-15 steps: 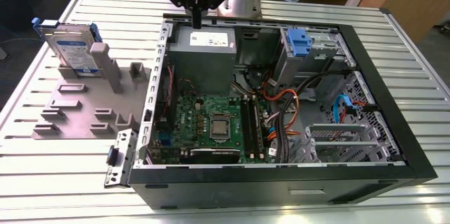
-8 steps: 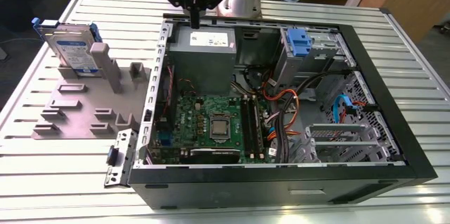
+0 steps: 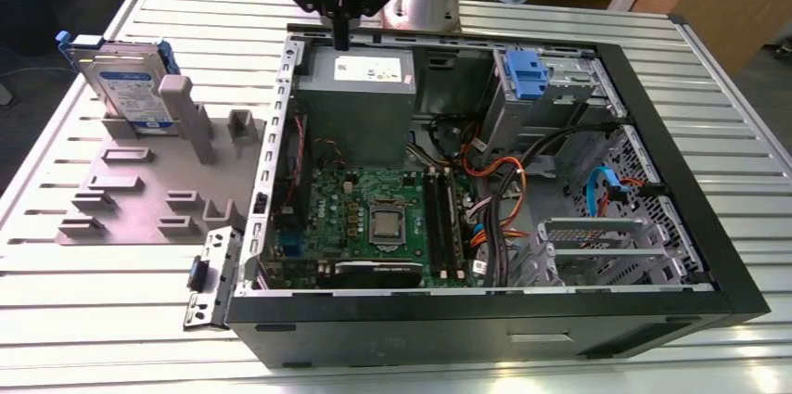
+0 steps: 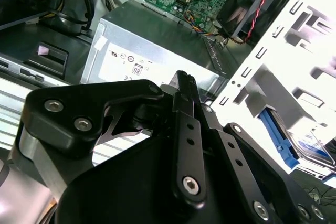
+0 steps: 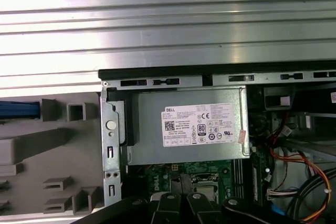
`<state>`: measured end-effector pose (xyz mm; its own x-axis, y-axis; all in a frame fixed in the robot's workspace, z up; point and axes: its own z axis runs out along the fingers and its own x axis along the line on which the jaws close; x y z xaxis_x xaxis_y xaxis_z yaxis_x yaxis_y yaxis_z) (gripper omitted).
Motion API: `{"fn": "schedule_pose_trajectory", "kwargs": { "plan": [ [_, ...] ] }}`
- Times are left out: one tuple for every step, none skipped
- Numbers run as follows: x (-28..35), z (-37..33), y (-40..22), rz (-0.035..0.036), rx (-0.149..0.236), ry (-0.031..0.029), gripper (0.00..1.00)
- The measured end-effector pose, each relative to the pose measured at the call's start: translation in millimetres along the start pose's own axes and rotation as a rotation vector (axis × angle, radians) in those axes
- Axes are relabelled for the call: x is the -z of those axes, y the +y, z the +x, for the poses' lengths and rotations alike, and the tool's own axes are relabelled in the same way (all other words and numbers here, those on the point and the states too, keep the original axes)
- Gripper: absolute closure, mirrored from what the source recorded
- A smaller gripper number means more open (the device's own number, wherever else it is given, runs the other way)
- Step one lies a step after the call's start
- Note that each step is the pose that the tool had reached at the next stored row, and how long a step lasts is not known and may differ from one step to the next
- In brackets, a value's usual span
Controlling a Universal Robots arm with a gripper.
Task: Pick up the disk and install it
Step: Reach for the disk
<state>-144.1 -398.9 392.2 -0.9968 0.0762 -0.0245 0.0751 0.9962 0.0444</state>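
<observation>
Currently pre-pick: gripper (image 3: 340, 37) pinched closed, empty, over the power supply (image 3: 359, 79), disk (image 3: 124, 88) untouched in fixture (image 3: 148, 199); grasp needs it opened.

**Ribbed metal, matt plastic, bare steel**

The table (image 3: 74, 320) is ribbed metal with a soft sheen. The fixture (image 3: 136, 199) looks matt grey plastic. The disk (image 3: 128, 88) is silver-grey metal with a white label, framed in glossy blue plastic. The computer case (image 3: 495, 324) is matt black outside, bare sheet metal within. The gripper (image 4: 185, 80) is matt black with shiny screws
</observation>
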Motion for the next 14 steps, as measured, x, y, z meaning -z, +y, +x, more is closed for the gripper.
{"fn": "schedule_pose_trajectory", "kwargs": {
  "plan": [
    [0.0,0.3,0.0,0.0001,0.0,0.0001,0.89],
    [0.0,0.4,0.0,0.0,0.0,0.0,0.89],
    [0.0,0.5,-0.1,0.0,0.0,0.0,0.89],
    [0.1,0.9,-0.1,0.0001,0.0,0.0001,0.89],
    [0.1,1.5,-0.1,0.0,0.0,0.0,0.89],
    [0.1,2.3,-0.2,0.0,0.0,0.0,0.89],
    [0.1,3.3,-0.2,0.0,0.0,0.0001,0.89],
    [0.1,4.1,-0.3,0.0,0.0,0.0,0.89],
    [0.2,5.7,-0.4,0.0,0.0,0.0,0.89],
    [0.1,5.9,-0.4,0.0,0.0,0.0,0.89],
    [0.1,6.0,-0.4,0.0,0.0,0.0,0.89],
    [0.2,6.4,-0.5,0.0001,0.0,0.0,0.89],
    [0.2,6.7,-0.5,0.0,0.0,0.0,0.89],
    [0.2,6.7,-0.5,0.0,0.0,0.0,0.89]
  ]
}}
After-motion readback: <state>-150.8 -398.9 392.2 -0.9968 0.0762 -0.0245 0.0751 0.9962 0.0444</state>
